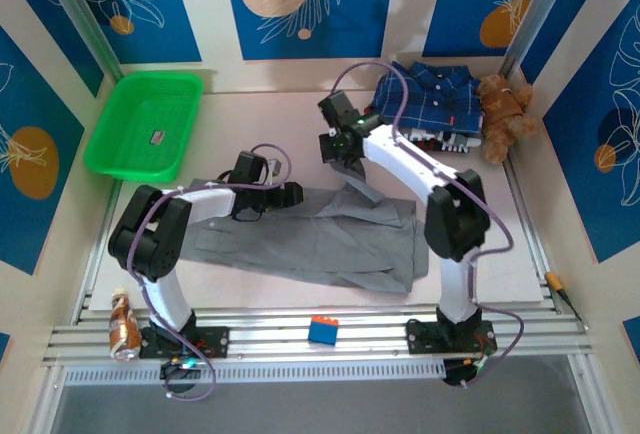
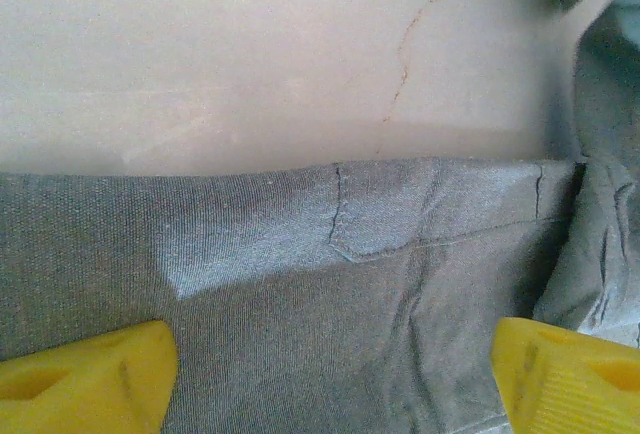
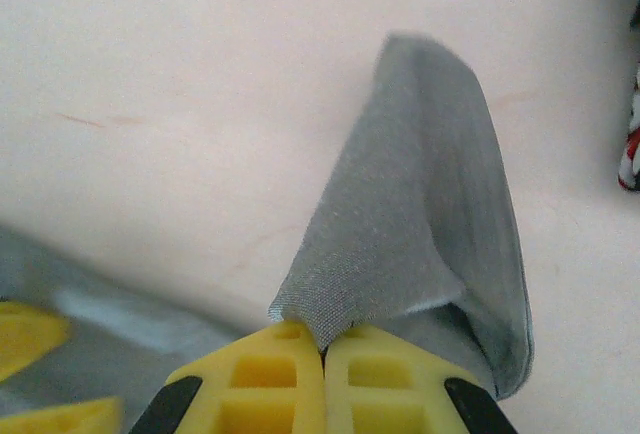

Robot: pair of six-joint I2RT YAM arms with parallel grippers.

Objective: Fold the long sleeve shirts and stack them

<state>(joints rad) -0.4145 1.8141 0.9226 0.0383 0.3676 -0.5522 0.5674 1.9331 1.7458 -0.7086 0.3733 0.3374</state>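
The grey long sleeve shirt (image 1: 310, 239) lies spread across the middle of the table, partly folded. My right gripper (image 1: 343, 146) is shut on a corner of it, and a peak of cloth (image 1: 360, 186) rises from the shirt's far edge. In the right wrist view the yellow fingertips (image 3: 322, 346) pinch the grey shirt (image 3: 420, 224) above the table. My left gripper (image 1: 287, 194) hovers open over the shirt's far edge. Its yellow fingers (image 2: 90, 379) stand wide apart over the grey shirt (image 2: 350, 284), holding nothing. The navy plaid shirt (image 1: 430, 99) lies at the back right.
A brown teddy bear (image 1: 505, 112) sits beside the plaid shirt at the back right. A green tray (image 1: 145, 124) stands at the back left. A blue brick (image 1: 322, 330) and a bottle (image 1: 122, 324) rest on the near rail. Bare tabletop (image 2: 250, 54) lies beyond the shirt.
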